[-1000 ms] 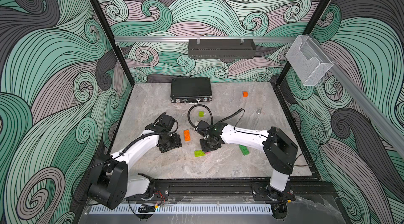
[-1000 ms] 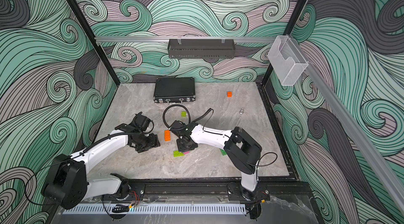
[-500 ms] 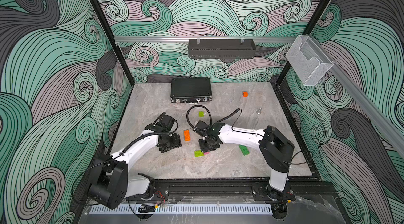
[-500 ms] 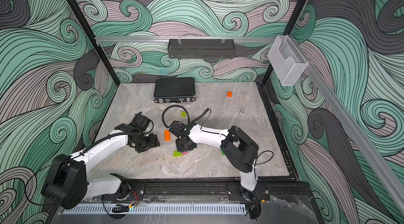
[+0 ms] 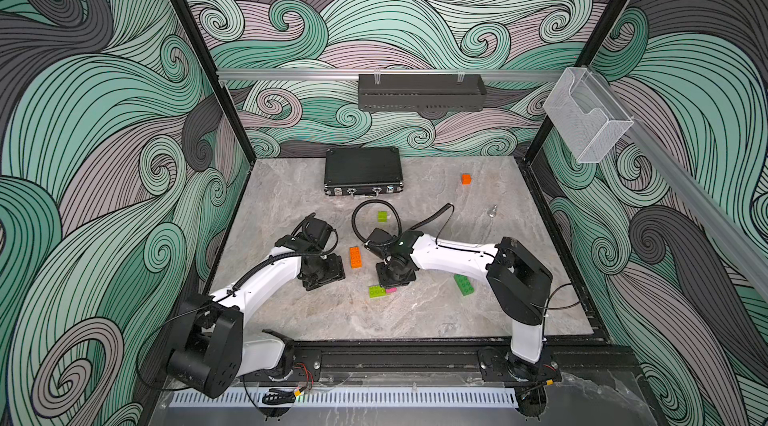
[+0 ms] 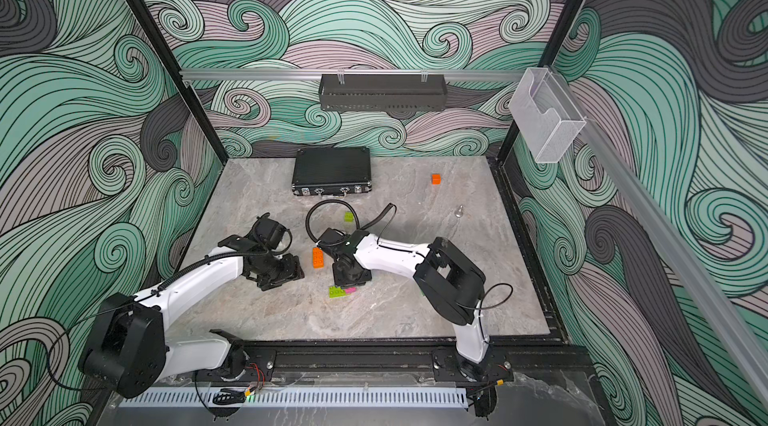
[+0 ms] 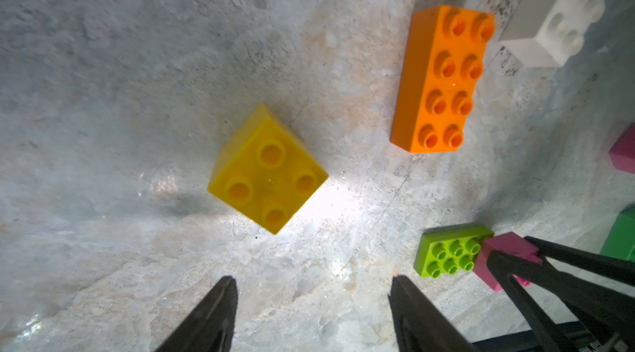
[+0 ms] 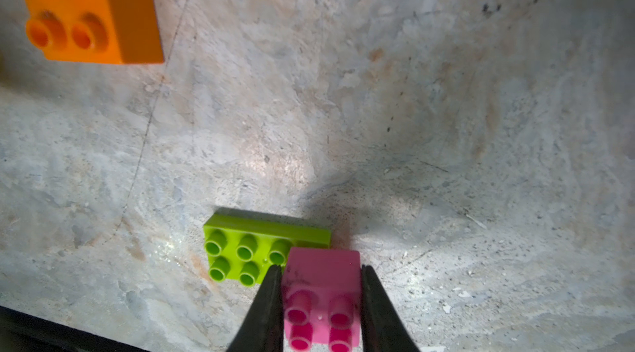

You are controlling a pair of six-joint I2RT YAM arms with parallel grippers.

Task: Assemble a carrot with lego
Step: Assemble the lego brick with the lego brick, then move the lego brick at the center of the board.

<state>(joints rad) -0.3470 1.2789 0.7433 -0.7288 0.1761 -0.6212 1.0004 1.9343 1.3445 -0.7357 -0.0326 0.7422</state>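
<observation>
Lego bricks lie loose on the marble table [image 5: 316, 320], mostly around the centre of the frame in both top views. The right gripper [image 8: 320, 267] is clamped on a pink brick [image 8: 323, 295] that overlaps one end of a lime oblong brick [image 8: 247, 247]. The left gripper [image 7: 311, 279] hangs with its jaws apart, holding nothing, near a yellow square brick [image 7: 268, 171]. An orange oblong brick [image 5: 355, 257] lies between the two arms. A dark green brick [image 5: 464, 284] sits right of centre. A small orange cube [image 5: 466, 179] rests upper right, right of the black briefcase [image 5: 362, 171].
</observation>
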